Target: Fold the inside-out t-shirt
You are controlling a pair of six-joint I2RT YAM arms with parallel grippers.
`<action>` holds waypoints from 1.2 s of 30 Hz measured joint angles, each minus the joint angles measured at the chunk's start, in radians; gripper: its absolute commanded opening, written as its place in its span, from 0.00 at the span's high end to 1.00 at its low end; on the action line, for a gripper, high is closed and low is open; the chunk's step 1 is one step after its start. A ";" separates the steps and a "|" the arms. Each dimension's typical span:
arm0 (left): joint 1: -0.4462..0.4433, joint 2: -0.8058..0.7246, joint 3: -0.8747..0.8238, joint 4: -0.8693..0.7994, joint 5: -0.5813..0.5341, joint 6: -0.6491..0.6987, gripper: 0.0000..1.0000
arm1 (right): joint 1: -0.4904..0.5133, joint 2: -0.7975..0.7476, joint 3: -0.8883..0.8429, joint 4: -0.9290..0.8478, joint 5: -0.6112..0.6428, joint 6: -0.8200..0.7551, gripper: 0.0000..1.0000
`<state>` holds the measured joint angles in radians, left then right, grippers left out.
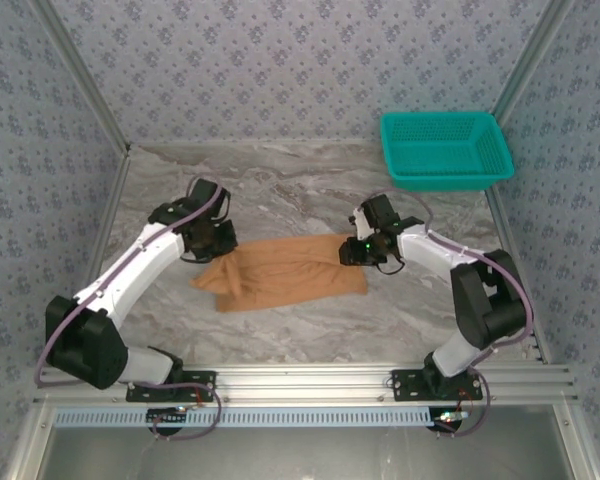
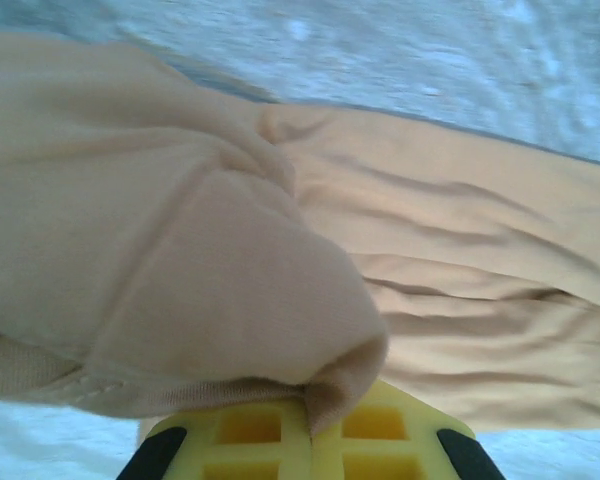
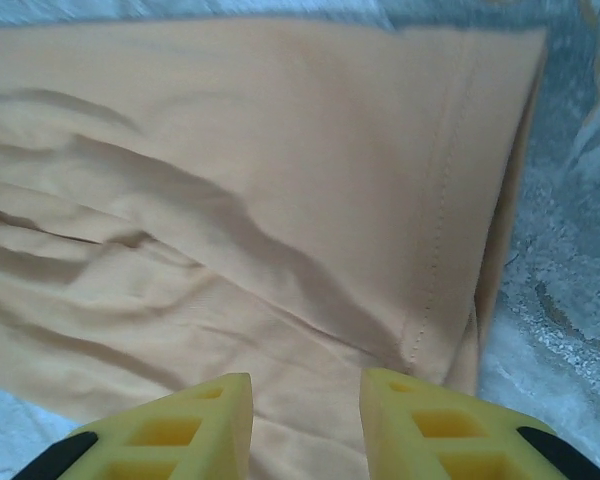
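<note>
The orange-tan inside-out t-shirt (image 1: pixel 290 268) lies as a folded band across the middle of the marble table. My left gripper (image 1: pixel 216 243) is at its left end, shut on a bunched fold of the t-shirt (image 2: pixel 230 300), which drapes over the yellow fingers (image 2: pixel 270 435). My right gripper (image 1: pixel 365 252) hovers over the right end, open, with flat cloth (image 3: pixel 280 200) and a stitched hem (image 3: pixel 440 200) below its yellow fingers (image 3: pixel 195 420). Nothing sits between those fingers.
A teal plastic basket (image 1: pixel 445 150) stands at the back right corner. Patterned walls close in the table (image 1: pixel 310 190) on three sides, and a metal rail (image 1: pixel 310 380) runs along the near edge.
</note>
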<state>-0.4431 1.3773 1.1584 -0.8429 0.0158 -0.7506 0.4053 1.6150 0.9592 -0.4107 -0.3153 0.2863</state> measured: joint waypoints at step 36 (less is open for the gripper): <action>-0.247 0.282 0.243 0.219 0.204 -0.205 1.00 | -0.038 0.064 -0.026 0.003 0.014 0.002 0.65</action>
<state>-0.6899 1.6588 1.4010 -0.6243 0.2203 -0.9554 0.3672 1.6787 0.9337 -0.4072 -0.3008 0.2878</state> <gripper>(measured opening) 0.041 0.346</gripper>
